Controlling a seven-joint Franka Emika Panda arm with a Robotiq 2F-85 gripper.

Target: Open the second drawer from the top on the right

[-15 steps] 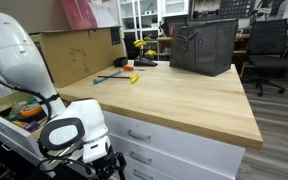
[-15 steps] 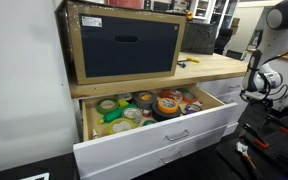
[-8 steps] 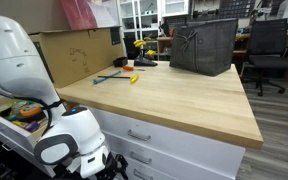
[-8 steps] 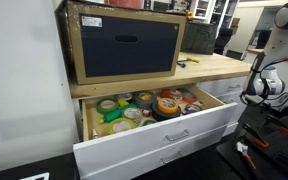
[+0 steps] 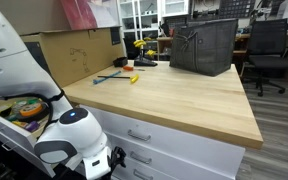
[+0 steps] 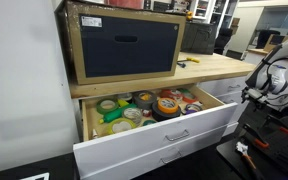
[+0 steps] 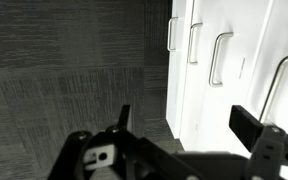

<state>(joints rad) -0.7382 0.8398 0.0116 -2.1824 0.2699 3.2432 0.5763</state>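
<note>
White drawer fronts (image 7: 246, 35) with curved silver handles (image 7: 220, 58) fill the right side of the wrist view, turned on their side, beside grey carpet (image 7: 64, 60). The pincer (image 7: 184, 120) hangs in front of them with its dark fingers (image 7: 122, 118) spread wide and nothing between them; it is short of the fronts, touching none. From this view I cannot tell which handle belongs to which drawer. In an exterior view the second drawer (image 5: 144, 158) sits shut under the pale wooden table (image 5: 184, 100), directly below the top drawer (image 5: 137, 135), with the white arm (image 5: 14, 60) bent low just beside that stack. Further along the same table an open drawer (image 6: 164, 135) is pulled out, showing colourful rolls of tape (image 6: 134, 105). A cardboard box (image 5: 74, 50) and a dark bin (image 5: 204, 45) stand on the table top, well apart from each other. An office chair (image 5: 269, 50) stands beyond the table's far end.
</note>
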